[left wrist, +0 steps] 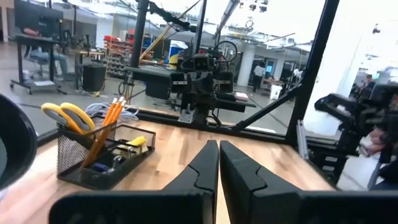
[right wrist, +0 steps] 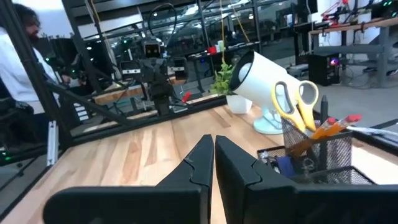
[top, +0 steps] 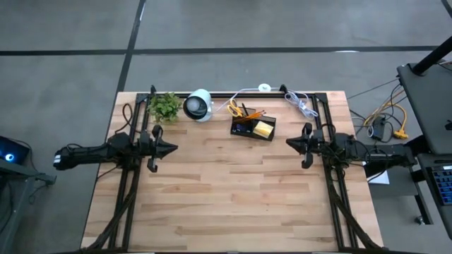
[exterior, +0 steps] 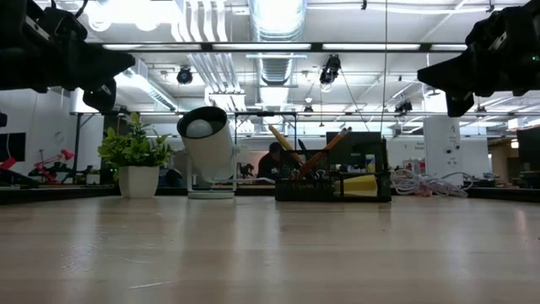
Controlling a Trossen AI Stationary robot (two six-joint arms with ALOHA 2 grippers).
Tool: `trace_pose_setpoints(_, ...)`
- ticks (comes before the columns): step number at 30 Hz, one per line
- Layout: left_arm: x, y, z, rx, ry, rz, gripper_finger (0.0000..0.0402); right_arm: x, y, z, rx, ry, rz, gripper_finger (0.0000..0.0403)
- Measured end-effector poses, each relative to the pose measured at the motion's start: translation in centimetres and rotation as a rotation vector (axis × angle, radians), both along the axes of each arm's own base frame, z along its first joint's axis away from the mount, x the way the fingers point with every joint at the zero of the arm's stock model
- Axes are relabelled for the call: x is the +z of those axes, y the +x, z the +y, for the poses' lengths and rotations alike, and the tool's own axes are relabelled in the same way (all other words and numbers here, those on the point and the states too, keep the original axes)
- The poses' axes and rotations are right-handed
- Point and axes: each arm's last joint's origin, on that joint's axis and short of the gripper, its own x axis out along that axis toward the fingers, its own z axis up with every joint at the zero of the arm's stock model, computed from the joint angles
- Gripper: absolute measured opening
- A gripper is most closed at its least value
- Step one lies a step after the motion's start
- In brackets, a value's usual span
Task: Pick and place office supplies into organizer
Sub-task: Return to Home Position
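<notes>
The right gripper [top: 289, 143] hangs above the table [top: 226, 204] with its two fingers pressed together on nothing. Its tips point across the table toward the left gripper [top: 171, 148], which mirrors it, likewise closed and empty. The organizer [top: 253, 128] stands on the table between the two, set back toward the far edge and off the line that joins them. It sits closer to the right gripper than to the left, so the right arm is the nearer one. Its long axis runs roughly along the far edge, slightly skewed. In the organizer's taller section stand the yellow-handled scissors [top: 233, 108] and the orange pencils [top: 254, 113], leaning outward, and the yellow sticky-note pad [top: 264, 128] lies in a low compartment at the end nearest the right gripper. Beyond the organizer's other end are a white round device [top: 198, 106] and then a potted plant [top: 164, 106]. A white cable [top: 300, 103] lies past its right end. The supplies look stowed, so what remains is probably only parking the arms clear of the organizer. No brand, label or writing can be read.
</notes>
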Motion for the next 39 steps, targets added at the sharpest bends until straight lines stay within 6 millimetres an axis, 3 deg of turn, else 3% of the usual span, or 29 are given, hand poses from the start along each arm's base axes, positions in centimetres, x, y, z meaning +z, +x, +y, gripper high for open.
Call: trace_pose_setpoints(39,-0.84,0.62,0.04,0.000,-0.026,0.095,0.0000,-0.24,0.03,-0.01,-0.002,-0.014,0.029,0.0009)
